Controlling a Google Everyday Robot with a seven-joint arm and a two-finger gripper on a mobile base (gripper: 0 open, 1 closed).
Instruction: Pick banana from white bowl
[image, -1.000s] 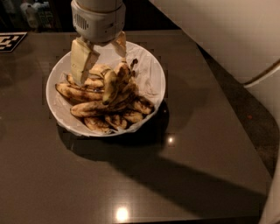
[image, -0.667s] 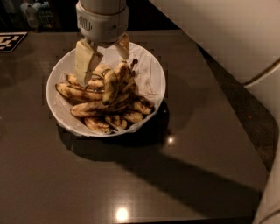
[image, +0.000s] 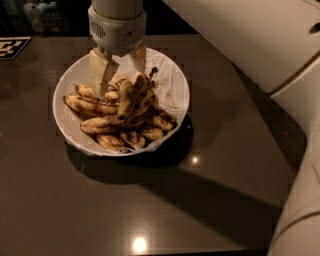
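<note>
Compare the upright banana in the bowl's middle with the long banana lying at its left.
Pose: the upright banana stands steeply, stem up; the long banana lies nearly flat. Colour: the upright banana looks yellower; the long banana is browner. Place: the upright banana is just below the open gripper; the long banana lies left of it. Both rest in the white bowl.

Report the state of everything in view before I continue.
gripper: over the bowl's rear, fingers open, holding nothing.
banana: propped steeply on the pile, not gripped.
spotted bananas: lying flat in the bowl.
white bowl: upright on the table, full.
</note>
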